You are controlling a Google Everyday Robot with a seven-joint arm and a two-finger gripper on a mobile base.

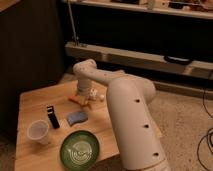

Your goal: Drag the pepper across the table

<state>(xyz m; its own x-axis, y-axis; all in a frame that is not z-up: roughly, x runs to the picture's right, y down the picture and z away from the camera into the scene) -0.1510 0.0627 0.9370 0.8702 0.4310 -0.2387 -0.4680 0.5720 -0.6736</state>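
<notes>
Frankly, whether the jaws are spread or closed cannot be told; the gripper (82, 96) hangs directly over the pepper (76, 99), which lies on the table (35, 102) just beyond the blue sponge (76, 118). Beside the sponge stands a black block (52, 116), nearer still a clear cup (38, 132) and green plate (79, 150). A careless drag could roll the pepper aside or nudge the sponge. The arm hides part of the pepper.
</notes>
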